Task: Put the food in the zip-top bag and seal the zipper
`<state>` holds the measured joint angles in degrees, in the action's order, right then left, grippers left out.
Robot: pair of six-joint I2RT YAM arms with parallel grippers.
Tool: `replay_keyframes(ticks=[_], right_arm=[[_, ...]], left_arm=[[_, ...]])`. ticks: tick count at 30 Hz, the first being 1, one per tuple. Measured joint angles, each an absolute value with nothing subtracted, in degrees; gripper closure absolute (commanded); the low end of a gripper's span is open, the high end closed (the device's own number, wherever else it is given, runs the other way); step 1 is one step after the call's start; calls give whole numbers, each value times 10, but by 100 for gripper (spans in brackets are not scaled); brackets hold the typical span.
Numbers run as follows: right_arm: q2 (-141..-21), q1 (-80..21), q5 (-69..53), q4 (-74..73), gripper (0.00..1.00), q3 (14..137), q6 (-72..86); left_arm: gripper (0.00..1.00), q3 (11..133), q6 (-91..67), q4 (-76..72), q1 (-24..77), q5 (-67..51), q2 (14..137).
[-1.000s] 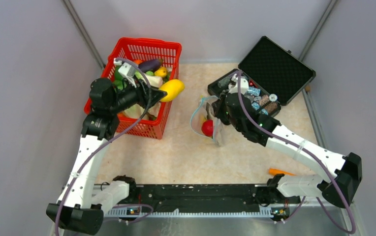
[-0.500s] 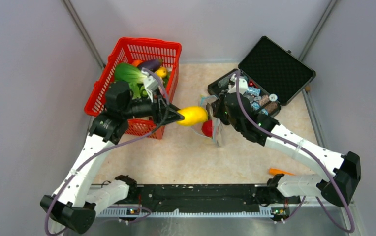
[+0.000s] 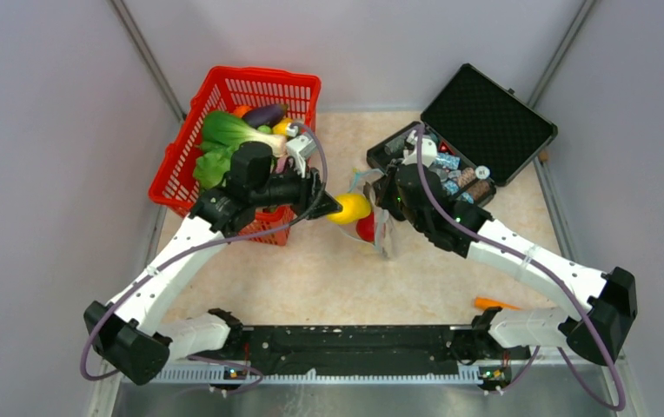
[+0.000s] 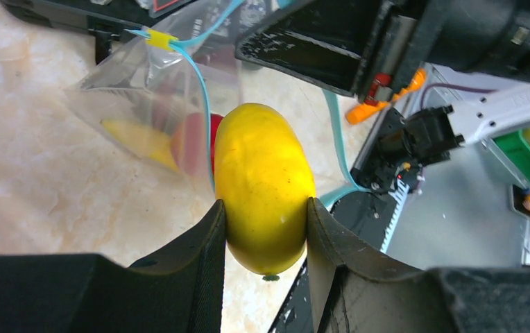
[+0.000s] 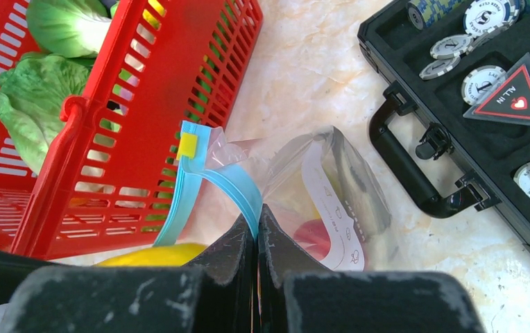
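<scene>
Yellow fruit point(image 4: 266, 184), pinched in the left claw point(image 4: 266, 211), points lengthwise toward the worktop's point(image 3: 311, 278) right edge, at the zip-top bag point(image 4: 120, 104) just beyond. The right claw point(image 5: 257, 232) pinches its zipper point(image 5: 229, 186).

- Top view: bright, even, diffuse light; only faint, soft shadows lie on the table point(image 3: 328, 278) around the zip-top bag point(image 3: 385, 239).
- Left wrist view: the yellow piece point(image 4: 266, 180) in front of the bag is sharp, with a soft sheen. The left end effector point(image 4: 266, 208) is blurred, nearly featureless black. Pale glare streaks the bag's film.
- Right wrist view: bright. The right end effector point(image 5: 257, 220) below the bag is out of focus; the black case point(image 5: 498, 156) right of the bag is crisp.
</scene>
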<state>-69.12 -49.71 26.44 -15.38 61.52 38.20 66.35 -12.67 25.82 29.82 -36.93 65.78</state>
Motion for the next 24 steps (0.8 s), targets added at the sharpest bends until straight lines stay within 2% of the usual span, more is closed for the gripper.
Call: replay_keyframes(ticks=[7,10,14,16,18,21,23,24], right_arm=[[-692,-497,264,-154,100,615,387],[-695,-498,265,-154,100,616,389],[-700,-503,271,-154,100,616,390],[-700,-505,277,-154,100,616,390],[-700,-509,284,-154,100,616,391],[-700,-510,289,-154,100,616,393],[-700,-510,292,-153,100,616,394],[-699,-511,293,-152,100,616,395]], left_arm=[[87,664,-184,227,361,-233,689],[82,665,-194,222,389,-161,697],[84,670,-198,213,418,-70,712],[74,675,-198,208,429,-29,724],[72,676,-199,198,435,6,735],[52,676,-198,183,439,42,747],[50,676,-196,171,440,54,755],[44,676,-195,163,440,54,758]])
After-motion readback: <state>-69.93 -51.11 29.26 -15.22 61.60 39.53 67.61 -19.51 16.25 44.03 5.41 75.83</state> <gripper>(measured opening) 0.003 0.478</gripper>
